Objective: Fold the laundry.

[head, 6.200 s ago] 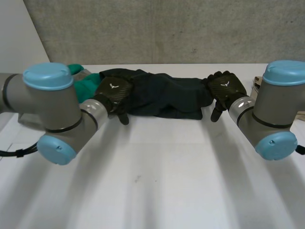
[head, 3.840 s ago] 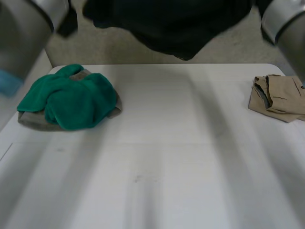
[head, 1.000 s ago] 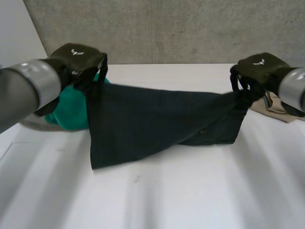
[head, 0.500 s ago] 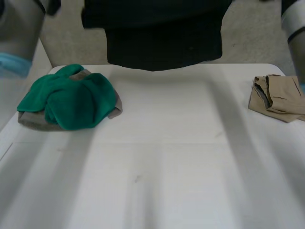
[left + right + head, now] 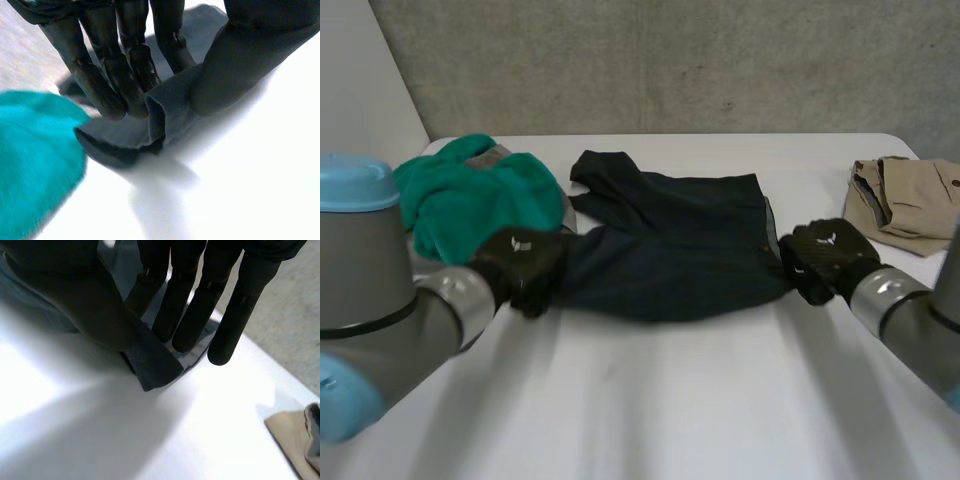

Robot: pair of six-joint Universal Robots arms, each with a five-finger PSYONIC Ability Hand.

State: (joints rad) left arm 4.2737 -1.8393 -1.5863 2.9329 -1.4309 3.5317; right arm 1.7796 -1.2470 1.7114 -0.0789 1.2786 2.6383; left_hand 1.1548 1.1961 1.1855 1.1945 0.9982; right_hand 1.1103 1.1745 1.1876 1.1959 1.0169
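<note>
White worktop (image 5: 650,400) carries dark shorts (image 5: 670,235) at its middle, left hand (image 5: 520,268) and right hand (image 5: 823,260) each pinching a near corner, fingers (image 5: 127,80) against thumb; best pull evenly outward before releasing.

No words or numbers can be read. A small white mark (image 5: 519,243), shaped like a little bird, sits on the back of the left hand (image 5: 527,270). The right hand (image 5: 818,264) has one too.
</note>
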